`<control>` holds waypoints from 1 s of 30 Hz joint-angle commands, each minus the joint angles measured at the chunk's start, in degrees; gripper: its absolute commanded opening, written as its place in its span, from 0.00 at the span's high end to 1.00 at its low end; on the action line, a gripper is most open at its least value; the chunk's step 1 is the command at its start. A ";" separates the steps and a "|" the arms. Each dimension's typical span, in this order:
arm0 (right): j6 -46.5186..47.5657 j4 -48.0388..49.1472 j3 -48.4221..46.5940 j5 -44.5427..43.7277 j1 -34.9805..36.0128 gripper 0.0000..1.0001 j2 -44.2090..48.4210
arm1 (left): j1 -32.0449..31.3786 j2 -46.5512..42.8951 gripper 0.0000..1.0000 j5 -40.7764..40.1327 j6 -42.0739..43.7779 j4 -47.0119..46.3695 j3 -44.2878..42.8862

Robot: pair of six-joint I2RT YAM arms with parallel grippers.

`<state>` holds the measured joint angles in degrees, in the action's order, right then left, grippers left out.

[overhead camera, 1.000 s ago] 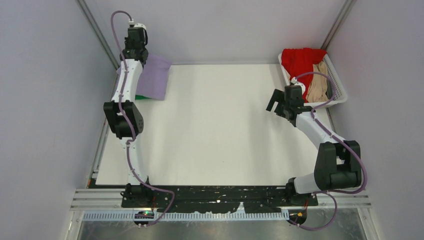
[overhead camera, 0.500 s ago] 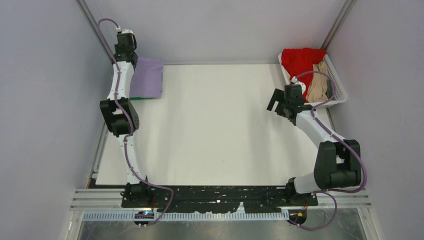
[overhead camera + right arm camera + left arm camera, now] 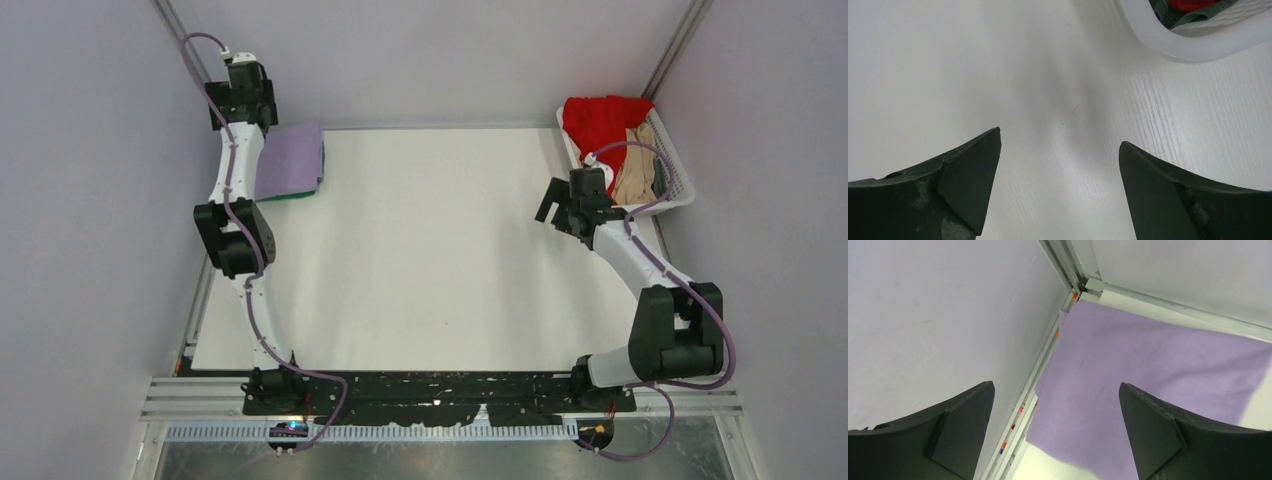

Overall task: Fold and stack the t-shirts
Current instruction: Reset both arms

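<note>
A folded lavender t-shirt (image 3: 292, 160) lies flat at the table's far left corner. A thin edge of a green t-shirt (image 3: 291, 197) shows under its near side. My left gripper (image 3: 240, 100) hangs above the shirt's far left corner, open, with nothing between its fingers. In the left wrist view the lavender t-shirt (image 3: 1148, 375) lies below the wide-apart jaws of the left gripper (image 3: 1056, 386). A red t-shirt (image 3: 598, 120) and a tan t-shirt (image 3: 634, 178) sit in the basket. My right gripper (image 3: 552, 212) (image 3: 1059, 137) stands open over bare table.
The white slatted basket (image 3: 682, 188) stands at the far right edge, and its rim (image 3: 1188, 47) shows just beyond the right gripper. Grey walls and metal frame rails (image 3: 1068, 270) close in the far left corner, right beside the shirt stack.
The left gripper has let go of the lavender t-shirt and opened wide, drawing back towards the far left corner. The shirt has settled flat on the green one. The right arm has not moved.
</note>
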<state>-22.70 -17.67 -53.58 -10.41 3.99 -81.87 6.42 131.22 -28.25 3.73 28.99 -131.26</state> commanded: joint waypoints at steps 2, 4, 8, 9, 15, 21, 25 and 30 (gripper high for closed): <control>-1.05 0.84 0.95 0.17 -0.19 0.05 6.67 | -3.54 -15.86 0.00 3.78 -2.92 -3.31 7.42; -1.34 0.90 2.50 0.76 -0.09 0.05 8.61 | -5.70 -20.37 0.00 4.20 -4.34 -2.65 12.24; -1.58 0.95 5.79 3.65 -0.17 0.05 13.84 | -8.24 -28.02 0.00 16.98 -14.93 0.84 22.08; -1.41 1.14 6.98 4.09 -0.16 0.05 14.59 | -8.25 -30.35 0.00 21.59 -18.02 0.60 26.87; -0.42 3.29 14.11 5.34 -0.23 0.05 21.11 | -11.45 -50.38 0.00 44.15 -30.17 -21.96 64.84; 0.00 3.71 19.50 6.09 -0.13 0.05 25.28 | -20.42 -68.87 0.00 35.60 -33.98 -28.50 92.53; -0.82 5.34 23.35 4.97 -0.22 0.05 28.89 | -21.00 -78.06 0.00 36.21 -34.53 -28.23 101.42; -1.12 4.64 24.25 1.44 -0.19 0.05 31.75 | -21.08 -84.46 0.00 31.59 -33.31 -27.24 104.34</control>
<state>-23.33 -15.73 -29.34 -5.76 3.99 -52.62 -14.87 50.33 6.96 -29.58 7.07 -27.35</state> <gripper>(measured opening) 0.952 0.994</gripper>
